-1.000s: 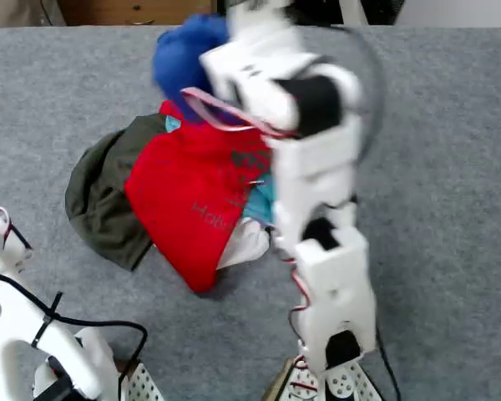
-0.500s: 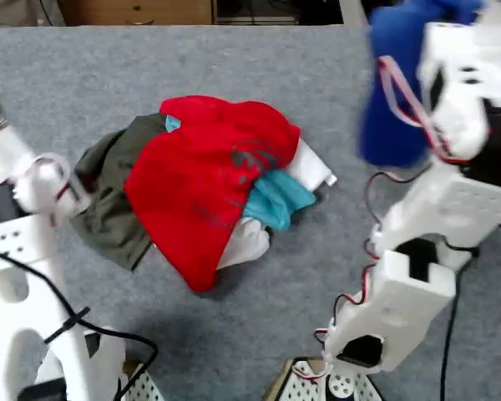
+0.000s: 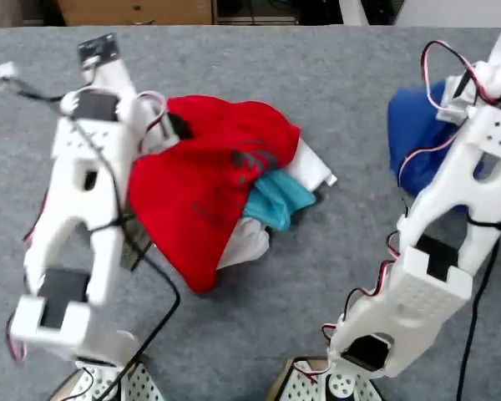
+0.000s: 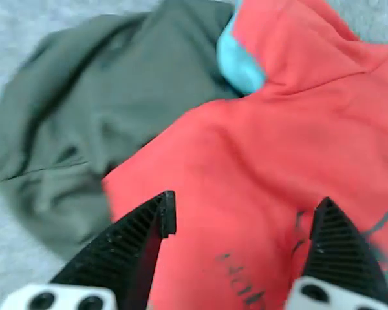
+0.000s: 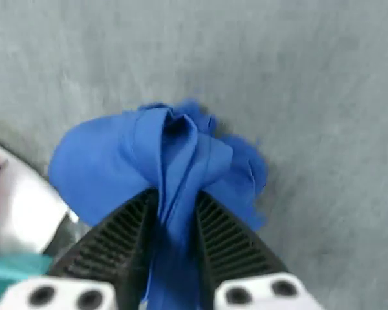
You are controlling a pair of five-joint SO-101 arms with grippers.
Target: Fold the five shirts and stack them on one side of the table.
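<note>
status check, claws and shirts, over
Right claw shut on blue shirt, apart from the pile. Left claw open over red shirt. Red shirt covers part of olive shirt.

Place: robot test bench, lab or workshop type; kind of room beyond that cannot be told.
Evidence:
- two white jointed arms, left arm (image 3: pixel 83 192) and right arm (image 3: pixel 426 284)
- bare wiring (image 3: pixel 438 43) looped outside casings
- perforated base plate (image 3: pixel 142 386) at near table edge, behind left gripper (image 4: pixel 246 197)
- grey felt-like table cover (image 3: pixel 351 92) under both grippers
- wooden furniture front (image 3: pixel 134 10) past far edge, beyond left gripper
- work stock: shirt heap (image 3: pixel 209 192) under left gripper, blue shirt (image 5: pixel 103 168) pinched in right gripper (image 5: pixel 178 194)
</note>
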